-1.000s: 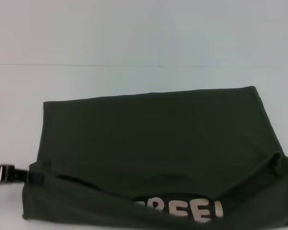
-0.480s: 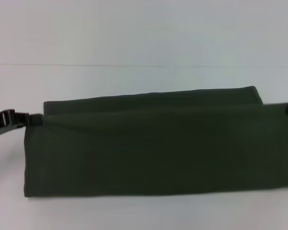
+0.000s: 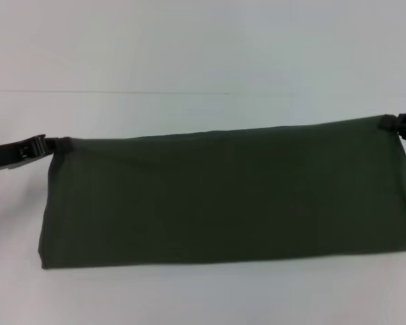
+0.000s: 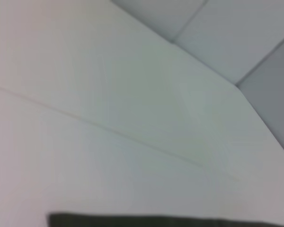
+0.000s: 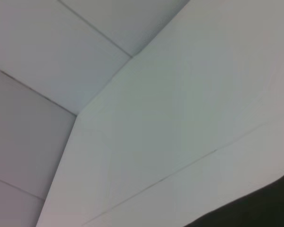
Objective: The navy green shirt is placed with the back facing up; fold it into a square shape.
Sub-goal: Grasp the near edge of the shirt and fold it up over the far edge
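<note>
While both grippers pinch its far corners, your navy green shirt (image 3: 223,196) lies folded across the tabletop (image 3: 189,54).
Left gripper (image 3: 46,144) clamps the left far corner, right gripper (image 3: 396,123) the right one.

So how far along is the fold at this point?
Partly done. The dark olive-green cotton shirt lies on the white table as a wide band, plain fabric up, so one lengthwise fold looks made. In hand: the left gripper and right gripper are each at a far corner of the shirt. Left: the band is far wider than deep, so crosswise folds remain.
</note>
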{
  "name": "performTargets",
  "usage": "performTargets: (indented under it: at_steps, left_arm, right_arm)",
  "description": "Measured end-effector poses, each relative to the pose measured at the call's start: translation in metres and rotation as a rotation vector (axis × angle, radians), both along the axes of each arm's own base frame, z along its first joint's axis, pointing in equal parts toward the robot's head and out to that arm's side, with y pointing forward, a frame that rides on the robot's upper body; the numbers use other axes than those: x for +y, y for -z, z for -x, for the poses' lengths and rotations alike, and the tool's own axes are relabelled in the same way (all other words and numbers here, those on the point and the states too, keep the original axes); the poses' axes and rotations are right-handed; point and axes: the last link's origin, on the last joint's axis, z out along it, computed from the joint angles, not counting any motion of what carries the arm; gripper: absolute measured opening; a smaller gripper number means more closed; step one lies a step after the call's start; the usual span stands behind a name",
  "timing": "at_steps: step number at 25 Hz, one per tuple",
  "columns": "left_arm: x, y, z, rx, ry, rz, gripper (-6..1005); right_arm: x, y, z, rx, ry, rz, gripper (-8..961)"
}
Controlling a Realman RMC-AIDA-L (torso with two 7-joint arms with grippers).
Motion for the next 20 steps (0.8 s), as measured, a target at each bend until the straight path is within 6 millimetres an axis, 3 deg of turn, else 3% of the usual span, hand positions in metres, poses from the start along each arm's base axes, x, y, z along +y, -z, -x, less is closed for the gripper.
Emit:
performTargets:
  at_steps: [20]
  left_arm:
    - [0.028, 0.025, -0.011, 0.072, 0.008, -0.156, 26]
  right_arm:
    - [0.032, 0.018, 0.017, -0.102, 0.016, -0.114, 39]
